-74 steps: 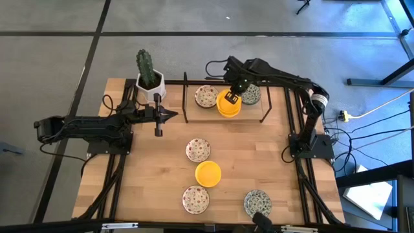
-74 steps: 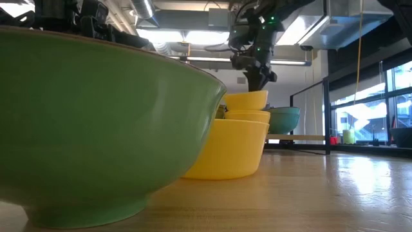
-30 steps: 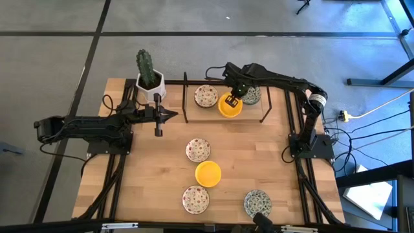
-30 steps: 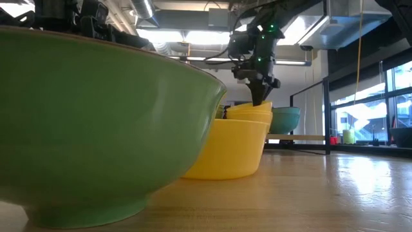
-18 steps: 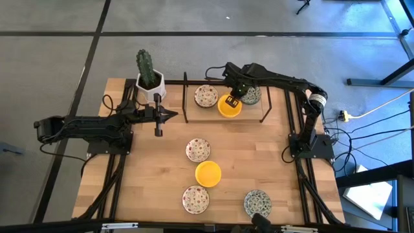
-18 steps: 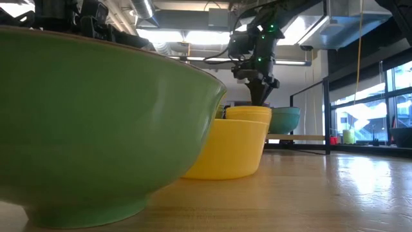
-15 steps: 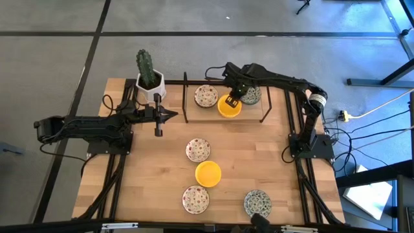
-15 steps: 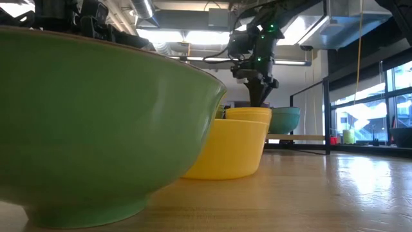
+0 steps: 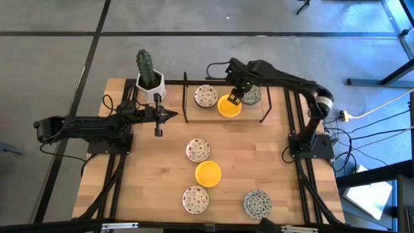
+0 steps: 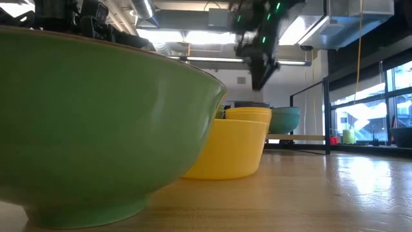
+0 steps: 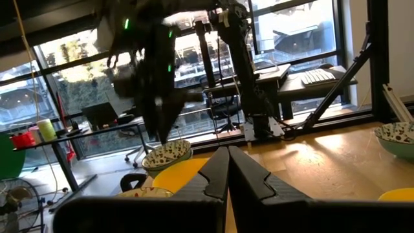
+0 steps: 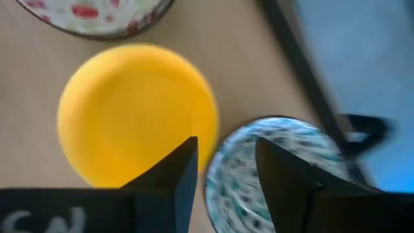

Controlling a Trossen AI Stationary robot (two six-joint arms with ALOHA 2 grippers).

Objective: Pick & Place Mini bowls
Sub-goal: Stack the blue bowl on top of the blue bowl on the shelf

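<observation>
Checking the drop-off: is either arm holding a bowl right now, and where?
Nothing is held. The right gripper hangs open above the yellow bowl; the left gripper is shut, empty.

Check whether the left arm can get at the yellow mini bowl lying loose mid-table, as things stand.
Probably yes. The yellow mini bowl lies alone on bare wood, apart from the neighbouring bowls. The left gripper, shut, waits toward the far-left part of the table, and only a patterned mini bowl stands between them.

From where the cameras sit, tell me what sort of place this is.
Probably a robotics lab or test workspace in an office-like building. A wooden table stands on a bare grey floor, office chairs and desks show by large windows, and exposed ceiling ducts run overhead.
</observation>
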